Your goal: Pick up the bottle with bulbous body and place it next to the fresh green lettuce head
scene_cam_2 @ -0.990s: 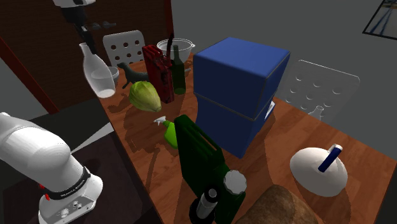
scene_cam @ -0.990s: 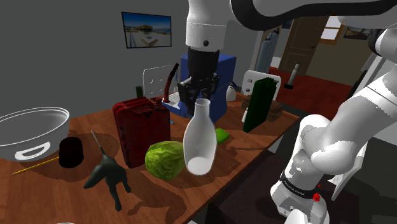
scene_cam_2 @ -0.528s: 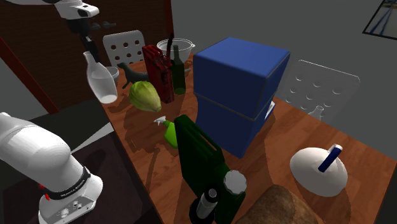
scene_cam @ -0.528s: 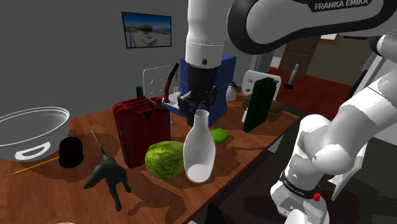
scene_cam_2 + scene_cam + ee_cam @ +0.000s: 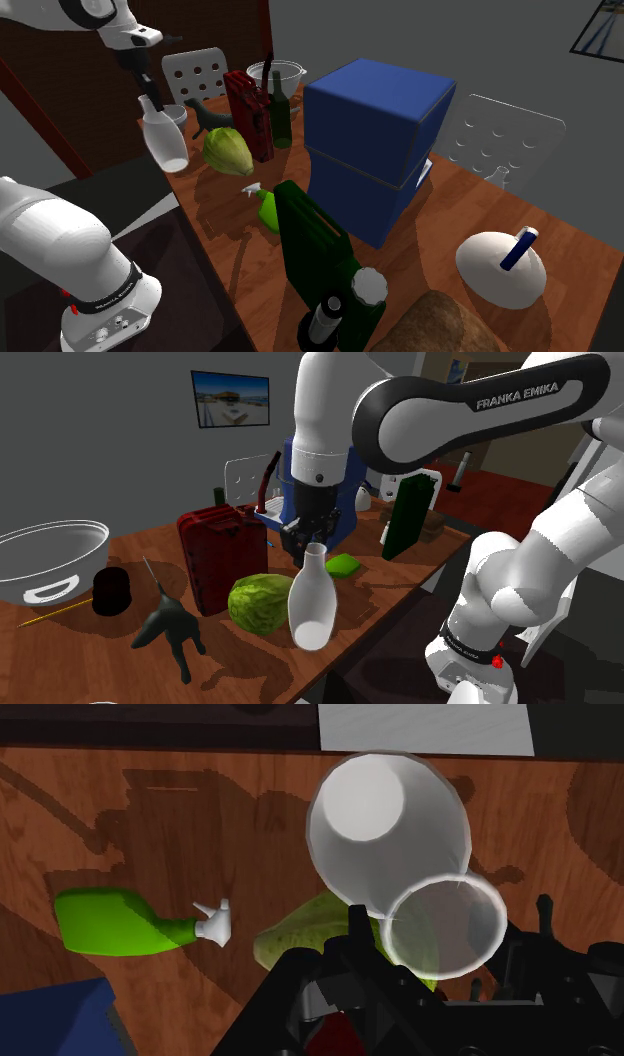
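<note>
Shoulder view: jaws pinch bottle [image 5: 311,602] tight by neck. Bottle upright, just beside lettuce [image 5: 258,602], low over near edge of bench [image 5: 390,574].
Risk: let go too near edge, bottle tips, falls off.
Risk: fat belly bumps lettuce, lettuce rolls away.

In the wrist view, the lettuce head [image 5: 300,936] beneath the claw [image 5: 440,966] is mostly covered by the bottle [image 5: 385,824] and the claw's black body. The blue box [image 5: 50,1019] beside the claw is cut off by the picture's edge. In the shoulder view, the bowl [image 5: 50,557], well away from the claw, is also cut off.
</note>
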